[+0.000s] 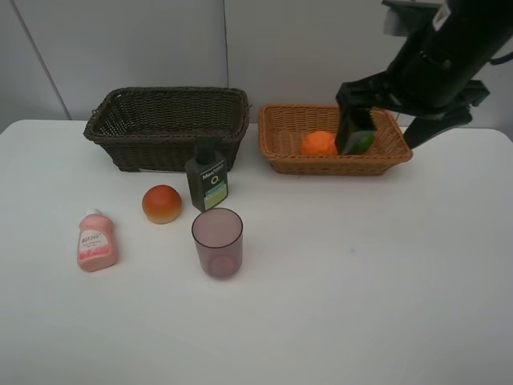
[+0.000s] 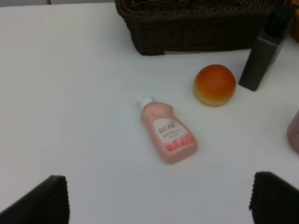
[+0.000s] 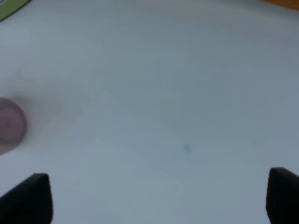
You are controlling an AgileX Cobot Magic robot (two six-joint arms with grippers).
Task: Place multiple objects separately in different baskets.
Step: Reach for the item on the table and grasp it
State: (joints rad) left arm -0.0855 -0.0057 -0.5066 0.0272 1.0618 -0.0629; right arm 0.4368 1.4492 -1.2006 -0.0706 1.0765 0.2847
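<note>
The left gripper (image 2: 159, 200) is out of the high camera's frame. Only its own wrist view shows it, as two dark fingertips (image 2: 44, 200) cut off at the corners. They stand wide apart with nothing between them, above bare white table (image 2: 70, 93).

Nearest in the high view is the purple-tinted cup (image 1: 217, 242), standing upright. The left wrist view catches only a sliver of it at the edge. To its left the pink bottle (image 1: 97, 241) lies flat on its back. Its label is readable only in the left wrist view, which also shows its white cap pointing towards the far side.

Farther back is the peach-like fruit (image 1: 162, 204). Just to its right stands the dark green bottle (image 1: 207, 180), whose top is near the upper right corner of the left wrist view. It stands close in front of the dark brown basket (image 1: 167, 127), whose inside looks dark and hard to read.

To the right is the tan basket (image 1: 280, 140), which holds the mandarin (image 1: 319, 143). The lime (image 1: 366, 143) beside it is half hidden behind a black finger of the right arm (image 1: 437, 56).

The right gripper (image 3: 154, 196) hangs over the table in front of that basket, spread wide and holding nothing. Its wrist view is badly blurred, showing table, the cup at one edge and an orange sliver.
</note>
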